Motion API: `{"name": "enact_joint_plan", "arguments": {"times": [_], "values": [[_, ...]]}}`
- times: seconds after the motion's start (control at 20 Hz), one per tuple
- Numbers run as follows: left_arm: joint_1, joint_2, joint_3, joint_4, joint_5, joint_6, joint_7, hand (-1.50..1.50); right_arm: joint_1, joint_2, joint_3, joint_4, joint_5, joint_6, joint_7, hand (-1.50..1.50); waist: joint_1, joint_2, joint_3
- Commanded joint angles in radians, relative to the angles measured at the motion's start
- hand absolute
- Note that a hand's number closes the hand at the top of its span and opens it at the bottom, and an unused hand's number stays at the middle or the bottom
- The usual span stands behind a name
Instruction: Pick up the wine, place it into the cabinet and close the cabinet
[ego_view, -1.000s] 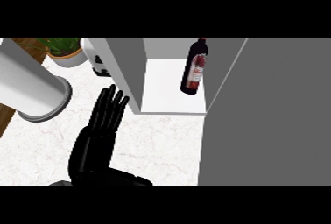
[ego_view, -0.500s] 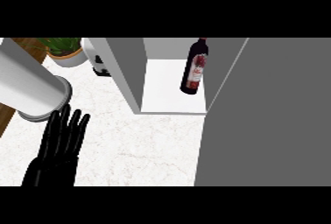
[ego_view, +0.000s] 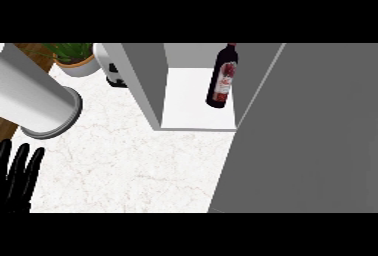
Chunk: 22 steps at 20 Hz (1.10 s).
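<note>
The wine bottle (ego_view: 223, 77), dark with a red label, stands upright on the white floor of the cabinet (ego_view: 193, 102), near its right side. The cabinet's grey door (ego_view: 303, 130) fills the right part of the view, its edge running from the top down past the bottle. My left hand (ego_view: 18, 176) shows at the lower left edge over the counter, fingers straight and pointing up, far from the bottle and holding nothing. My right hand does not show.
A large pale cylinder (ego_view: 35, 97) lies at the left, above my hand. A potted plant (ego_view: 74, 58) and a small dark-and-white object (ego_view: 114, 76) stand at the back left, beside the cabinet's grey left wall (ego_view: 144, 80). The white marble counter (ego_view: 140, 165) spreads in front.
My left hand has drawn back down and to the left, from the middle of the counter to the lower left edge. The bottle has stayed put, but the door's lower edge has moved slightly left.
</note>
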Motion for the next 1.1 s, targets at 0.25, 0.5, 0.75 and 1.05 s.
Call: {"name": "enact_joint_plan", "arguments": {"times": [0.25, 0.5, 0.75, 1.05], "values": [[0.202, 0.072, 0.263, -0.026, 0.128, -0.219, -0.015, -1.50, -0.183, 0.086, 0.290, 0.031, 0.284, -0.209, 0.060, 1.50, 0.004, 0.000, 0.000], [0.257, 0.062, 0.314, 0.000, 0.140, -0.321, -0.028, -1.50, -0.470, 0.087, 0.347, 0.140, 0.338, -0.401, 0.132, 1.50, 0.013, 0.001, -0.001], [0.211, 0.079, 0.415, 0.086, 0.225, -0.408, 0.007, -1.50, -0.703, 0.087, 0.327, 0.327, 0.310, -0.584, 0.130, 1.50, 0.010, 0.006, -0.002], [0.237, 0.110, 0.532, 0.037, 0.294, -0.456, 0.099, -1.50, -0.933, 0.087, 0.239, 0.530, 0.244, -0.687, 0.124, 1.50, 0.012, 0.005, 0.000]]}}
